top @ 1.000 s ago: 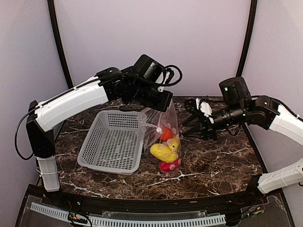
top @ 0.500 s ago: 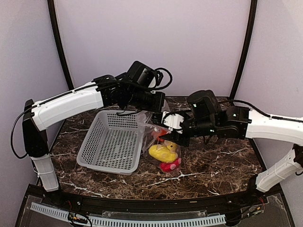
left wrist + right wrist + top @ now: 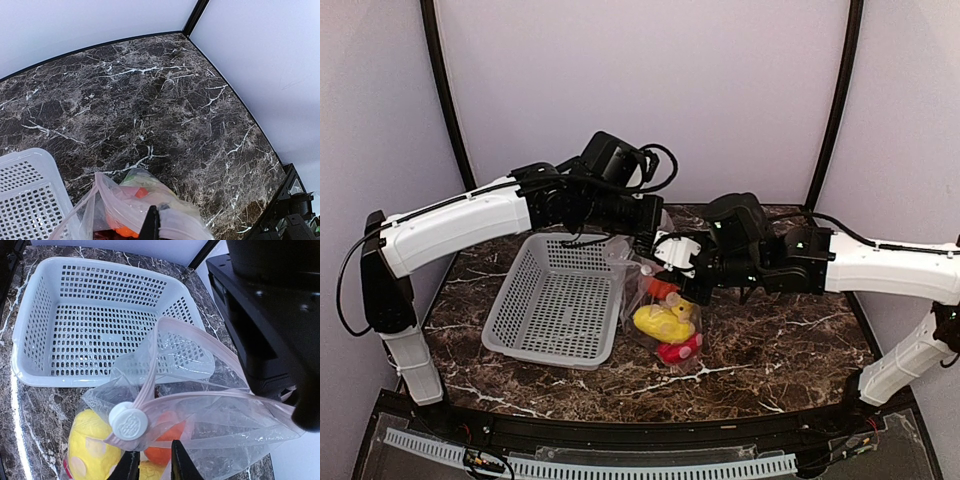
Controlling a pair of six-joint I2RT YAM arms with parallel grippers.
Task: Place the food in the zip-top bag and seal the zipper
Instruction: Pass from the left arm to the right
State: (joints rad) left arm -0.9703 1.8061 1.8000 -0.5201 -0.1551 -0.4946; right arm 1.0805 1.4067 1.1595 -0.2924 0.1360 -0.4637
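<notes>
Zipper closure, start of the stroke. Left gripper [image 3: 642, 232], clamped fully on the zip-top bag [image 3: 672, 305] at frame centre, hangs its mouth upward. The food [image 3: 92, 445] lies inside, at the lower left of the right wrist view, beside the basket [image 3: 60, 380]. Right gripper [image 3: 153, 449] stands narrowly parted, holding nothing, just below the white slider [image 3: 128, 421]. We judge the zipper [image 3: 148, 382] unsealed; we should pinch at the slider and draw along the strip, pulling against the clamped corner.

L wrist: zip-top bag [image 3: 125, 202] cut off at btm edge — food [image 3: 141, 192] mostly hidden.
</notes>
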